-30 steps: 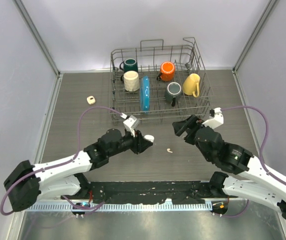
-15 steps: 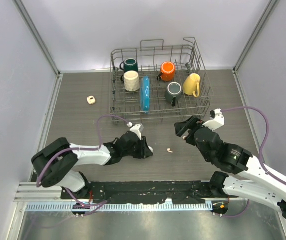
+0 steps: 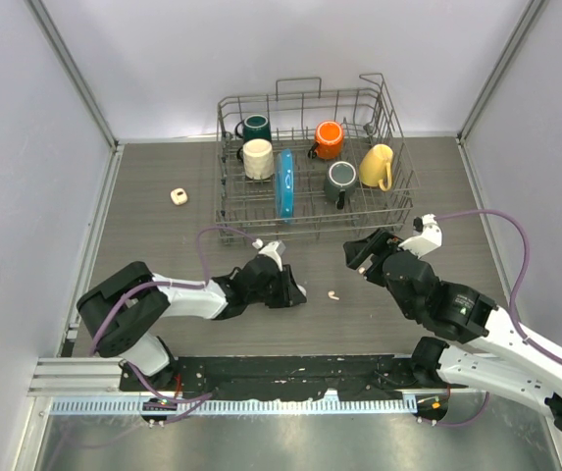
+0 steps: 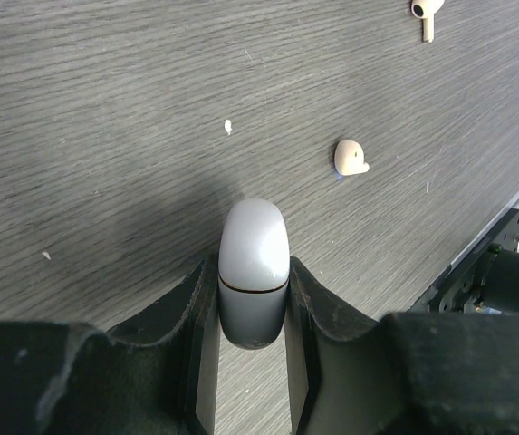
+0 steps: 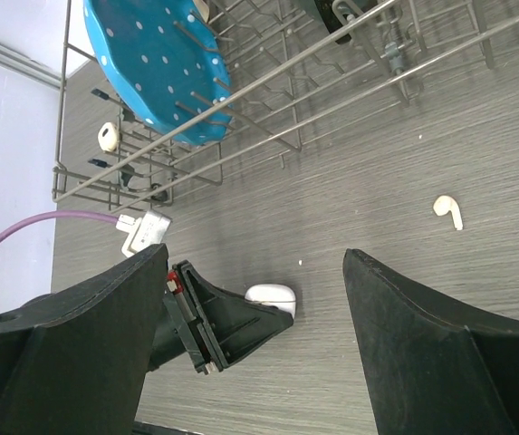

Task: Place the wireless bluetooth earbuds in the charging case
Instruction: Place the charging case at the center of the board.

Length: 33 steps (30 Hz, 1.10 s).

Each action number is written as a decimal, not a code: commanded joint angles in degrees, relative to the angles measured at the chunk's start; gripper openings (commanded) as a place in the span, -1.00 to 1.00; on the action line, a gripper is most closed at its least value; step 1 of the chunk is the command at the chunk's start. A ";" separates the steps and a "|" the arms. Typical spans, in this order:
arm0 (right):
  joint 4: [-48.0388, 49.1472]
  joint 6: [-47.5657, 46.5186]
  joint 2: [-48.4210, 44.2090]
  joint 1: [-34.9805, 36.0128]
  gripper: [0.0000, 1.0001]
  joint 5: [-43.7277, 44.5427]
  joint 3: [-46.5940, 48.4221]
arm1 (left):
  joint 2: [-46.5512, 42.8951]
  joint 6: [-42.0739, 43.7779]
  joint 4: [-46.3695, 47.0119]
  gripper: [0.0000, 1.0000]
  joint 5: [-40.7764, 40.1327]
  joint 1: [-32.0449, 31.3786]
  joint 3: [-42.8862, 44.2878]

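My left gripper [image 3: 290, 291] [image 4: 252, 283] is shut on the white charging case [image 3: 298, 289] [image 4: 254, 263], lid closed, held low at the wooden table. In the left wrist view a cream earbud [image 4: 350, 157] lies just beyond the case, and a white earbud [image 4: 425, 11] with a stem lies farther off. The top view shows one earbud [image 3: 332, 293] on the table between the two grippers. My right gripper [image 3: 364, 250] [image 5: 256, 252] hangs open above the table, nothing between its fingers; its view shows the case [image 5: 273, 294] and an earbud [image 5: 447, 208].
A wire dish rack [image 3: 395, 186] stands at the back with several mugs and a blue plate [image 3: 284, 183]. A small cream earbud-like piece [image 3: 178, 196] lies left of the rack. A purple cable [image 3: 212, 235] loops over the left arm.
The left arm has folded back toward its base and lowered the case to the table, slightly nearer the loose earbud. The right arm has barely moved.
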 commanded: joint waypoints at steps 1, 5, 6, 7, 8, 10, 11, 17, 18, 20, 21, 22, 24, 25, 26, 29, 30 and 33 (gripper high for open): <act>0.34 -0.28 -0.01 0.02 0.67 2.29 0.31 | -0.04 0.24 -3.41 -0.54 -0.56 0.21 2.66; 0.43 -0.45 0.52 -0.06 0.67 2.03 0.49 | -0.74 0.42 -5.44 -0.39 -1.62 0.21 2.66; 0.34 -0.54 0.61 -0.07 0.68 2.03 0.40 | -0.92 0.68 -6.05 -0.36 -1.97 0.21 2.84; 0.43 -0.54 0.52 -0.07 0.67 2.03 0.31 | -1.09 0.77 -7.02 -0.32 -2.06 0.21 2.93; 0.43 -0.45 0.52 0.02 0.67 2.03 0.22 | -1.10 0.95 -7.46 -0.32 -2.15 0.21 3.19; 0.43 -0.36 0.44 -0.06 0.67 2.03 -0.04 | -1.10 1.56 -8.95 -0.27 -2.59 0.21 3.63; 0.43 -0.36 0.35 -0.07 0.67 2.11 -0.13 | -1.27 1.74 -9.48 -0.26 -2.67 0.21 3.80; 0.43 -0.36 0.17 -0.07 0.67 2.29 -0.66 | -1.80 3.06 -13.26 -0.04 -5.05 0.21 4.95; 0.34 -0.45 0.26 0.02 0.67 2.38 -0.83 | -2.15 3.32 -14.40 -0.03 -5.31 0.21 5.12; 0.43 -0.54 0.08 -0.06 0.68 2.38 -0.83 | -2.41 3.85 -15.72 0.00 -6.53 0.21 5.65; 0.34 -0.71 0.08 -0.07 0.67 2.38 -0.83 | -3.02 4.02 -16.86 0.04 -7.06 0.21 5.74; 0.43 -0.72 0.08 -0.07 0.67 2.46 -0.83 | -3.46 4.11 -17.56 0.05 -7.59 0.12 5.74; 0.43 -0.89 0.08 -0.07 0.68 2.38 -0.92 | -4.26 4.55 -19.32 0.09 -9.44 0.21 5.83; 0.43 -0.89 0.00 -0.07 0.67 2.38 -0.92 | -5.39 4.90 -19.68 0.11 -9.96 0.21 5.83; 0.43 -0.98 0.00 -0.07 0.67 2.46 -0.92 | -5.92 5.43 -19.68 0.11 -11.19 0.21 5.92; 0.51 -0.98 0.17 -0.07 0.67 2.47 -1.10 | -8.30 6.39 -22.05 0.11 -13.22 0.21 5.57; 0.69 -1.07 0.26 -0.07 0.67 2.38 -1.10 | -8.82 6.57 -22.84 0.11 -14.44 0.12 5.56; 1.04 -1.59 0.61 -0.07 0.67 2.03 -1.01 | -11.37 6.93 -24.07 0.12 -16.46 0.12 5.48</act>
